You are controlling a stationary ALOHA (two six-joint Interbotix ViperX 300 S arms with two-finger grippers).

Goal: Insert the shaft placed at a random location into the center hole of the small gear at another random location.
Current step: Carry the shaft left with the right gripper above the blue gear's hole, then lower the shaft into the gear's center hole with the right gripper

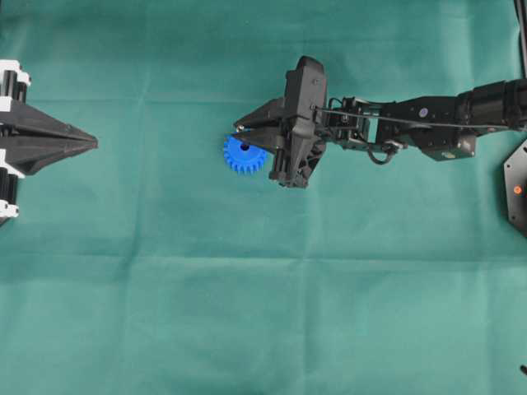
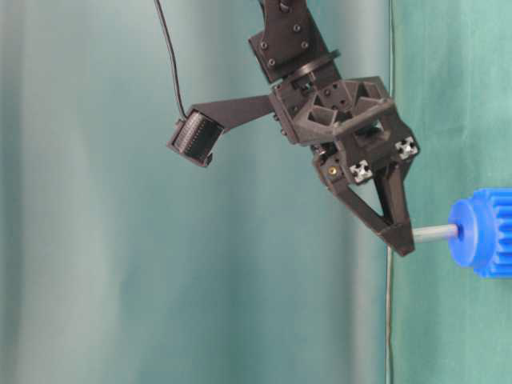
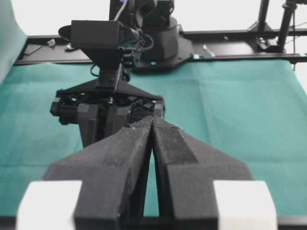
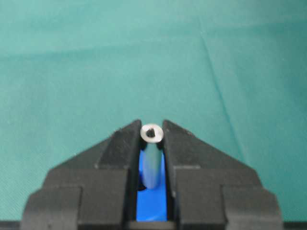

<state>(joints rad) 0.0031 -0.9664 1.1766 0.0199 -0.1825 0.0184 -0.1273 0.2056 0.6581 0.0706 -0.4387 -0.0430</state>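
Over the middle of the green-covered desk (image 1: 165, 313), the right claw (image 2: 398, 234) is clamped on the shaft (image 2: 436, 233), gripping it near its upper end so the free lower length can go into the small gear (image 1: 243, 155). From table level the pin's tip sits at the hub face, right at the center hole (image 1: 244, 146); whether it has already entered I cannot quite tell. Holding the shaft square to the gear's face looks deliberate, since a tilted pin would likely jam at the rim. The gear lies flat on the cloth, just under the claw. The left claw (image 1: 90, 143) rests well apart at the desk's edge, fingers together and holding nothing. No brand, label or writing is readable anywhere.
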